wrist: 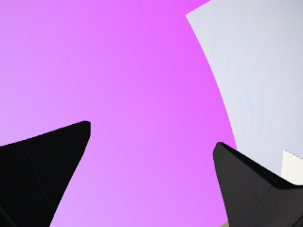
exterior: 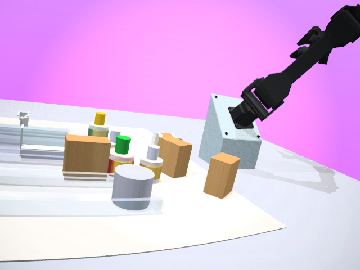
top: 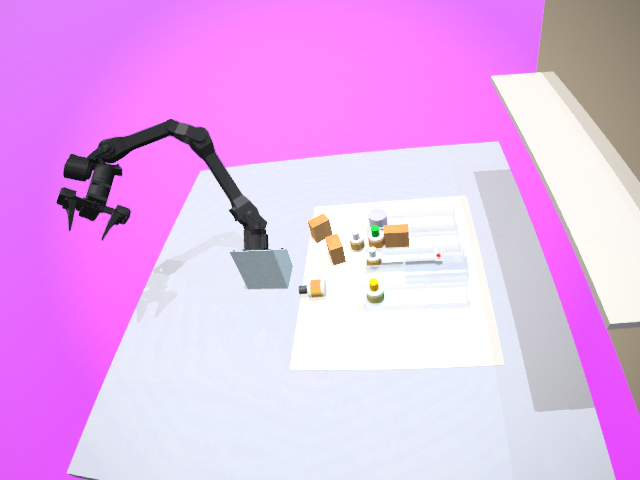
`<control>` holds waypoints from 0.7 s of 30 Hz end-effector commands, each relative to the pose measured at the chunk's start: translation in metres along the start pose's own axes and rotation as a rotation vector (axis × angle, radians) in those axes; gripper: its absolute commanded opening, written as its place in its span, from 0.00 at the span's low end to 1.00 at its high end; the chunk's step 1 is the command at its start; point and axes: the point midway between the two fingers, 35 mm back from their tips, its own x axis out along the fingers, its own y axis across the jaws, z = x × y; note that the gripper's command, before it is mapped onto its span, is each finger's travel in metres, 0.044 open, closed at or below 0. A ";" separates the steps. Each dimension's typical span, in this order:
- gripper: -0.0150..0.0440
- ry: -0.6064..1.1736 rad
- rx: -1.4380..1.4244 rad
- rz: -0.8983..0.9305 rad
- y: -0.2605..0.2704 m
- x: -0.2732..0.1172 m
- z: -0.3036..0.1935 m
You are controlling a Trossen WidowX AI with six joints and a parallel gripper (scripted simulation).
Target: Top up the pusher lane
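Note:
My gripper point(top: 86, 234) point(exterior: 294, 49) point(wrist: 154, 139) is open and empty, raised in the air beyond the table's left edge in the top view, far from the jars. A jar with a pale grey cap point(top: 373, 257) point(exterior: 115, 135) stands at the front of the sprung lane, partly hidden in the exterior view. Behind it runs the white pusher rail point(top: 410, 257), with a red dot near its back end. A matching loose jar point(top: 356, 241) point(exterior: 151, 167) stands upright outside the lanes, in front of the green-capped jar. The contact at the pusher plate is unclear.
A green-capped jar point(top: 375, 237) point(exterior: 122, 144), wooden block point(top: 395, 235) point(exterior: 87, 157), grey cylinder point(top: 377, 218) point(exterior: 133, 188) and yellow-capped jar point(top: 374, 293) point(exterior: 99, 118) occupy neighbouring lanes. Two loose wooden blocks point(top: 320, 227) point(top: 335, 249) stand near the loose jar. A black-capped jar point(top: 316, 287) lies sideways.

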 end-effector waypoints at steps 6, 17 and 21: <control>1.00 0.096 -0.253 -0.071 -0.010 0.025 -0.080; 1.00 0.334 -0.834 -0.213 -0.082 0.056 -0.248; 1.00 0.434 -1.054 -0.262 -0.126 0.059 -0.302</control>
